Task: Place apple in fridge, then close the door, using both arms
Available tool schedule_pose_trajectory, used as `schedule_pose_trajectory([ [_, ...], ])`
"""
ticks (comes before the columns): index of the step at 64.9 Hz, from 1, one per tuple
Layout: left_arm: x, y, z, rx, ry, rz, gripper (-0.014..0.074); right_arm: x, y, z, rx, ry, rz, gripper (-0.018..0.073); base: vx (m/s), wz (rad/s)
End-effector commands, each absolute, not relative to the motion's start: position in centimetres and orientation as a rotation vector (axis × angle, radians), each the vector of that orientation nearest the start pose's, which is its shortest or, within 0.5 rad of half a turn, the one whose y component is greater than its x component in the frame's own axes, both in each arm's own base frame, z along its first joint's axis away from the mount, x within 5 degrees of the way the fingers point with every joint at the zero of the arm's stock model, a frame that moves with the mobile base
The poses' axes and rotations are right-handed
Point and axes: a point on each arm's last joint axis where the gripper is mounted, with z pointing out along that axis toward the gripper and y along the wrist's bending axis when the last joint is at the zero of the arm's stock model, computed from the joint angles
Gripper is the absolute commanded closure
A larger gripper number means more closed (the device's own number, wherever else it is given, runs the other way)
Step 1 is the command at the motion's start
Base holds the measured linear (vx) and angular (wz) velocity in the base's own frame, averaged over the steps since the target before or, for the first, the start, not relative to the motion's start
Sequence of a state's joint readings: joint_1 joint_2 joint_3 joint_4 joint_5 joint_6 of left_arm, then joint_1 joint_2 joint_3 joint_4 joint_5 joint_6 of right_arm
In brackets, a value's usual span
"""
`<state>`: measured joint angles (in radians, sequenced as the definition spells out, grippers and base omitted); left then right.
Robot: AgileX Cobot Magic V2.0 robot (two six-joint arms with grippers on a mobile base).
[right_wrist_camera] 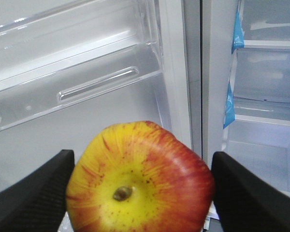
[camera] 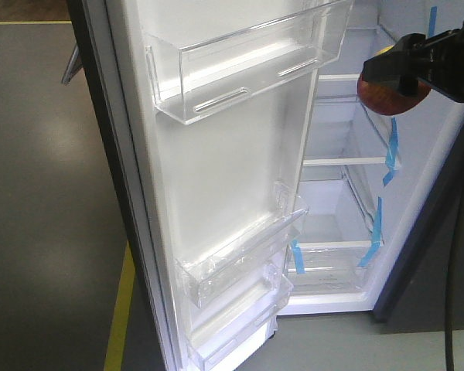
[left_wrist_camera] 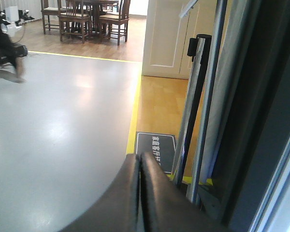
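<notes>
My right gripper is shut on the red and yellow apple and holds it in the air in front of the open fridge, level with its upper shelves. The apple shows as a red patch under the fingers in the front view. The fridge door stands open at the left, its white inner face with clear bins turned to me; it also fills the left of the right wrist view. My left gripper is shut and empty, low beside the fridge's dark outer edge.
Blue tape strips mark the fridge's right inner wall and shelf edges. A yellow floor line runs along the grey floor. A dark floor mat lies past the left fingertips. Wooden chairs and a table stand far back.
</notes>
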<state>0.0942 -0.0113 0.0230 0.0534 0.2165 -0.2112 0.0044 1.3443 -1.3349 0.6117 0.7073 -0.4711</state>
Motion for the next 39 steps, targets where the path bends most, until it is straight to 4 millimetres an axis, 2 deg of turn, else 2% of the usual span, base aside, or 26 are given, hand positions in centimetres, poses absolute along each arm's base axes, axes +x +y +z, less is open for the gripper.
schedule_pose_trajectory([
  [1,5.60,0.57,18.37,-0.211,1.639,-0.048,0.0601,28.83,3.34,42.96,-0.189,1.958,0.401,0.0564,0.04,0.00],
  [39,5.60,0.57,18.37,-0.211,1.639,-0.048,0.0601,28.83,3.34,42.96,-0.189,1.958,0.401,0.0564,0.04,0.00],
])
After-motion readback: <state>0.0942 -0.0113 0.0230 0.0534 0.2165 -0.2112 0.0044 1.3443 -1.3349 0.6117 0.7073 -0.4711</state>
